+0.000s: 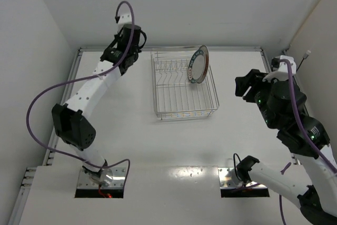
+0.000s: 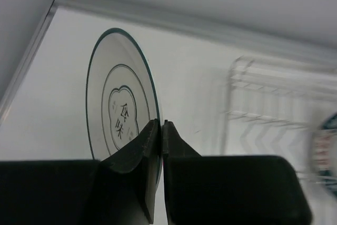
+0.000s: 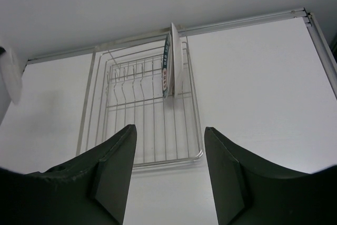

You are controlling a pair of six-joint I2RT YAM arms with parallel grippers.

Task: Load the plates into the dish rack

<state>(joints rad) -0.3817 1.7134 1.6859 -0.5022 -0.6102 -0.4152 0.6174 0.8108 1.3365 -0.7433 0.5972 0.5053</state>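
two plates (image 1: 198, 64) upright in rack (image 1: 185, 114), right end. my left fingers (image 2: 157, 130) pinch third plate (image 2: 113, 104) by rim beside rack; right fingers (image 1: 243, 87) spread, empty. one left to load.

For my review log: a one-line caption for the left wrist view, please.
Left claw pinches an upright plate by its rim, dish rack blurred in the background.

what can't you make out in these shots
- Top external: the held plate in the left gripper is hidden under that arm's wrist.
- Left wrist: the dish rack and a racked plate are blurred, and the right edge cuts that plate off.
- Right wrist: the racked plates stand nearly edge-on, so their faces are unreadable.
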